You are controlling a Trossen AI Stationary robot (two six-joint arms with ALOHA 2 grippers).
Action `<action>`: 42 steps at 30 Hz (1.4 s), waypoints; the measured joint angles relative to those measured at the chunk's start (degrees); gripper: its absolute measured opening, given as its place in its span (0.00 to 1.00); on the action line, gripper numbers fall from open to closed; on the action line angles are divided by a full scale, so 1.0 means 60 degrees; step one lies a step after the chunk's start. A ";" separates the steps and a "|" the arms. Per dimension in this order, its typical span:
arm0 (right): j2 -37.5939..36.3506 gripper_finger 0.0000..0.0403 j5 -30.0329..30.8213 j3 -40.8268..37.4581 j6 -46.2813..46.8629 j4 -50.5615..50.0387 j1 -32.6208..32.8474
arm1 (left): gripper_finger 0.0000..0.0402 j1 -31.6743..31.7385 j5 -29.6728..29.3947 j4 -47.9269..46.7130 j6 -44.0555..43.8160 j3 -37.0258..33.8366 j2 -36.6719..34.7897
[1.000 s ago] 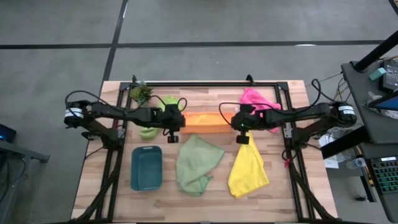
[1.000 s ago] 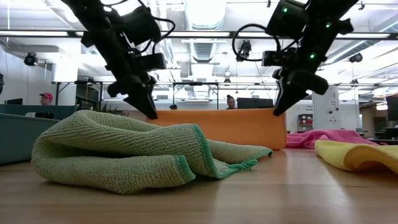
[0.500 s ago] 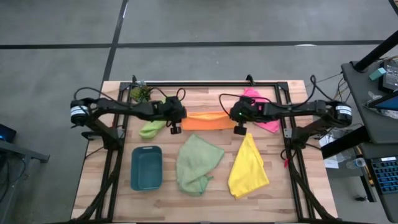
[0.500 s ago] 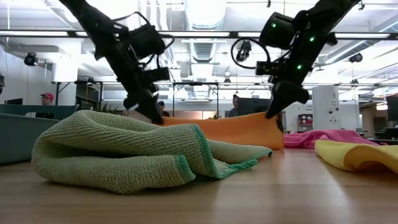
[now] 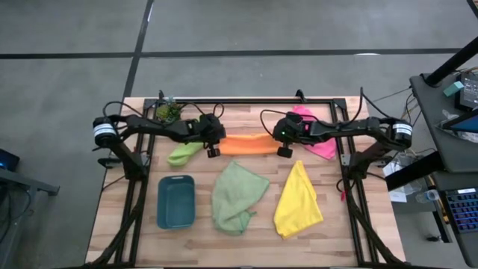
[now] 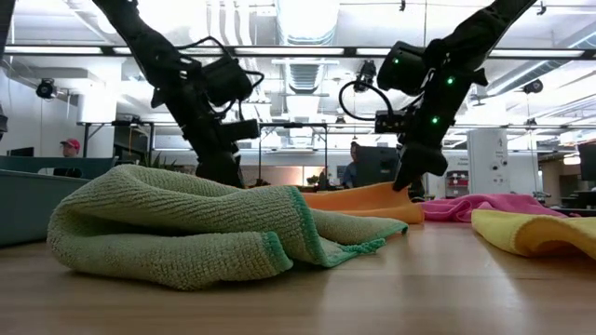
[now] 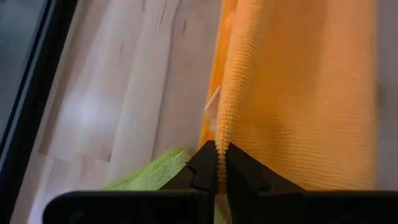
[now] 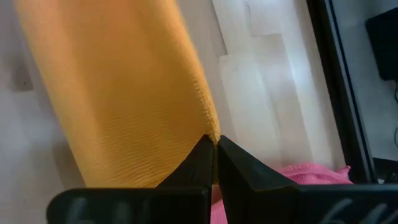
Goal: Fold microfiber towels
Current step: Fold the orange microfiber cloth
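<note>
Left arm: stretched across the far part of the table (image 5: 239,246) toward its middle, wrist angled down, as seen from above.
Left gripper (image 5: 212,142): fingers (image 7: 202,167) pinched together on one end edge of the orange towel (image 5: 243,144); the hem is caught between the tips in the left wrist view.
Right arm: reached inward from the opposite side, mirrored to the left arm, forearm sloped down to the cloth in the low view.
Right gripper (image 5: 283,142): fingers (image 8: 200,159) closed tight on the other end of the orange towel, its corner nipped between the tips.
Orange towel: held between the two grippers, sagging to the tabletop as a narrow band.
Lime green towel (image 5: 183,153): lying just beside the left fingers, on their outer side.
Pink towel (image 5: 317,134): lying just past the right fingers.
Pale sage green towel (image 5: 235,196): crumpled, well nearer the front edge than both grippers.
Yellow towel (image 5: 297,200): spread beside it, apart from the right fingers.
</note>
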 joint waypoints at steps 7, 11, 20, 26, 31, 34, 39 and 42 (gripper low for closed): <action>0.0078 0.02 0.0000 0.0004 0.0109 0.0140 0.0000 | 0.02 0.0003 -0.0702 0.0187 -0.0009 -0.0027 0.0383; 0.0078 0.02 0.0020 0.0004 0.0216 0.0405 -0.0023 | 0.02 0.0003 -0.0726 0.0213 -0.0185 0.0015 0.0446; 0.0078 0.13 0.0015 0.0004 0.0570 0.0446 -0.0227 | 0.06 0.0003 -0.0775 0.0403 -0.0266 0.0015 0.0388; 0.0078 0.21 0.0229 0.0004 0.0630 0.0477 -0.0505 | 0.21 0.0002 -0.1578 0.0383 -0.0273 0.0015 0.0388; 0.0067 0.24 0.0237 0.0021 0.0785 0.0427 -0.0663 | 0.35 0.0003 -0.1990 0.0354 -0.0255 0.0015 0.0363; 0.0067 0.24 0.0231 0.0077 0.0832 0.0406 -0.0670 | 0.41 0.0003 -0.1999 0.0345 -0.0251 0.0015 0.0363; 0.0003 0.24 0.0200 0.0293 0.0696 0.0137 -0.0659 | 0.45 -0.0013 -0.2009 0.0142 -0.0244 0.0018 0.0187; -0.0118 0.23 -0.0548 0.0454 0.0714 0.0134 -0.0641 | 0.45 -0.0110 -0.2004 -0.0073 -0.0255 0.0022 -0.0170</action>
